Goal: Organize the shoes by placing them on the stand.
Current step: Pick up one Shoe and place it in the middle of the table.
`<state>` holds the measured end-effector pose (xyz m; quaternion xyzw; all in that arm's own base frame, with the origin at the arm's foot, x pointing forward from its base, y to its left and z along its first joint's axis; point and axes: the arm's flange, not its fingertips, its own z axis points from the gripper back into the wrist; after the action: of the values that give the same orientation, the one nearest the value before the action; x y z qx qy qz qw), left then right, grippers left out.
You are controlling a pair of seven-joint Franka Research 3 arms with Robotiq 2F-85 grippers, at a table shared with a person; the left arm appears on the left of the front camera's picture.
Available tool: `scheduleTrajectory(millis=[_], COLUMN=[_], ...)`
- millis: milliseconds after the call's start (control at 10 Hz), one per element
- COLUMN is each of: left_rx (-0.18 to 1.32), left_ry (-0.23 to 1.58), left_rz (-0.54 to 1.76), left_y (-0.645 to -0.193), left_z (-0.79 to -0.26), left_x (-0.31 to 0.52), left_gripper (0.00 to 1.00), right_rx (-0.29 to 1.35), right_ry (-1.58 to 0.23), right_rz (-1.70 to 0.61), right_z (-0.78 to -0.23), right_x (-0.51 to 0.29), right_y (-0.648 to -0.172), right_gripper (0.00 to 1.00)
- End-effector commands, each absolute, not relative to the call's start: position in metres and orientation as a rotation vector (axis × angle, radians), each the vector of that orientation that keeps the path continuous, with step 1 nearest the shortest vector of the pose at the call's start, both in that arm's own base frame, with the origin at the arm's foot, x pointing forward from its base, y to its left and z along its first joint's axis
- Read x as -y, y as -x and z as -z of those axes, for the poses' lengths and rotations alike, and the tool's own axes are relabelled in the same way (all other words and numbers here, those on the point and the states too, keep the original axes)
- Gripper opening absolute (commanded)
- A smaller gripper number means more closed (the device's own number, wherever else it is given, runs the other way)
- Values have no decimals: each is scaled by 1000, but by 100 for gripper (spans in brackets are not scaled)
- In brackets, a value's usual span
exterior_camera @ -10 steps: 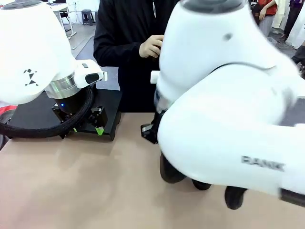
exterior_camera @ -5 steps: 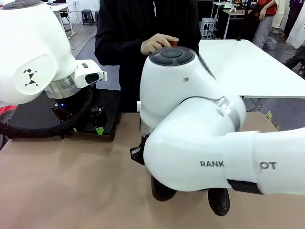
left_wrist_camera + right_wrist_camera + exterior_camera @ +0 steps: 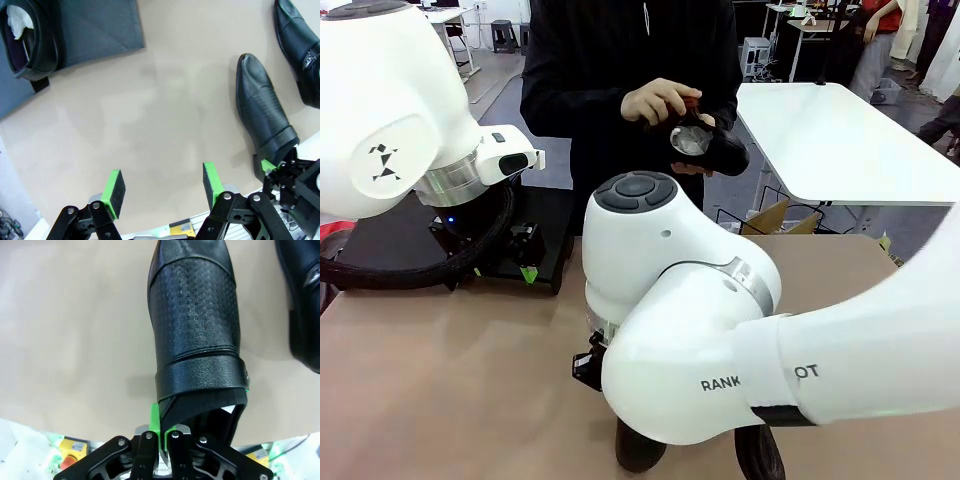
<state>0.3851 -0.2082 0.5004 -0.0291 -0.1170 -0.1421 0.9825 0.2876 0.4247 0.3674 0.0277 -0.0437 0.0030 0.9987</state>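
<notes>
At the near middle of the table: right gripper pinched tight on the rear rim of a strapped shoe, its toe pointing away from the fingers. A second shoe lies just beside it, not touching. The bulky right arm hides most of both from the front. Far left: left gripper, fingers apart, nothing between them, above bare table near the stand. A third shoe sits on the stand. Far side: a person's hands hold a fourth shoe.

Left end effector open-jawed and empty; right end effector tightly closed, pointing downward
</notes>
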Motion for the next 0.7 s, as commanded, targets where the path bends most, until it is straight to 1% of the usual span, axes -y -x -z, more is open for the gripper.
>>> scheduleTrajectory(millis=[0,200,400,500,600], left_rx=[247,247,247,247,247], left_ry=[60,60,60,60,60], left_rz=[281,281,281,281,281], left_y=[-385,-385,-385,-385,-385], left_z=[-501,-501,-501,-501,-501], left_x=[207,207,207,207,207], left_gripper=[81,81,81,81,81], right_rx=[103,99,109,107,117], right_ry=[-84,-106,-146,-171,-198], right_rz=[7,9,29,28,24], right_z=[-367,-368,-382,-392,-405], right_x=[-437,-430,-422,-414,-405], right_y=[-296,-298,-299,-297,-293], right_gripper=[15,52,89,100,100])
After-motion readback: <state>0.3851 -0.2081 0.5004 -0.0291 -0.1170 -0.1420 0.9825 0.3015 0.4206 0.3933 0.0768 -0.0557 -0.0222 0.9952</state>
